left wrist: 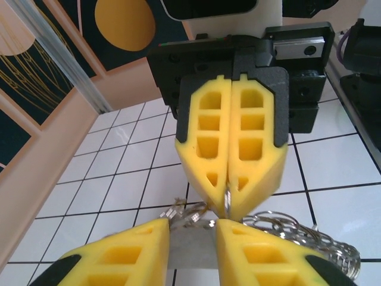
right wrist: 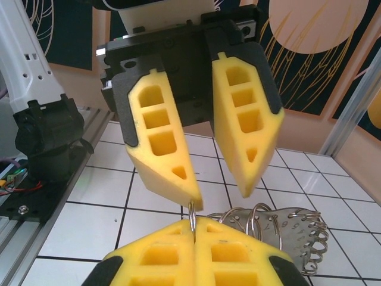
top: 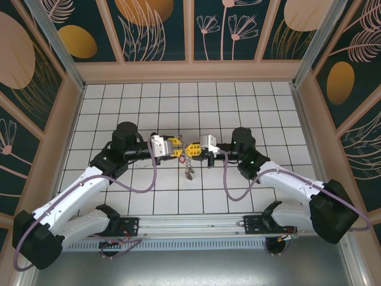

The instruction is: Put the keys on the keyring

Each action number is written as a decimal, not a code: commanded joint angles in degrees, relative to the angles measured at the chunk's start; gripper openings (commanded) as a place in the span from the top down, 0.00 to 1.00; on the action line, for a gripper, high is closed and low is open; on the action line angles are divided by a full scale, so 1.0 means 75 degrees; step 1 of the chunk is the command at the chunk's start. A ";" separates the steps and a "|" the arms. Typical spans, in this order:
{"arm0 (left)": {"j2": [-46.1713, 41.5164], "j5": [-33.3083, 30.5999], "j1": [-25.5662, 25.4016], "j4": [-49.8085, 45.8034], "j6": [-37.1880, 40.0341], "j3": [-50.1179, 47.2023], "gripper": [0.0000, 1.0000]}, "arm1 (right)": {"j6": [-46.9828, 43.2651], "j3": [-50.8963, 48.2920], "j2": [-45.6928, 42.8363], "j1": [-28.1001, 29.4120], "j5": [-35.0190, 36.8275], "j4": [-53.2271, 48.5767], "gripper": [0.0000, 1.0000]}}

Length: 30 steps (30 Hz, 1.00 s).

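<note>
Keyring [right wrist: 192,211] wire stands upright, pinched in the pressed-together right gripper [right wrist: 193,221], keys [top: 189,170] dangling beneath, with the spread left gripper [right wrist: 220,196] directly opposite, one fingertip almost touching it.

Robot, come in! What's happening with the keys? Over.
Right gripper shut on keyring wire. Left gripper open, tips facing it. Keys hang bunched off the ring. Nothing seen blocking.
</note>
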 commanded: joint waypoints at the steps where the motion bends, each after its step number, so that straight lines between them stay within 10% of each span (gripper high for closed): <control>1: -0.0384 0.0494 0.0088 -0.0166 -0.0174 -0.0213 0.71 | -0.0086 0.0082 -0.0271 -0.0064 -0.0112 0.0542 1.00; 14: 0.0133 0.1089 0.0102 0.0872 -0.0985 -0.0380 0.66 | -0.0068 0.0328 -0.0179 0.0047 -0.0231 0.0477 1.00; 30: 0.0296 0.1402 0.0089 0.0811 -0.0670 -0.0153 0.89 | -0.0543 0.0469 -0.0092 0.0147 -0.0123 -0.0139 1.00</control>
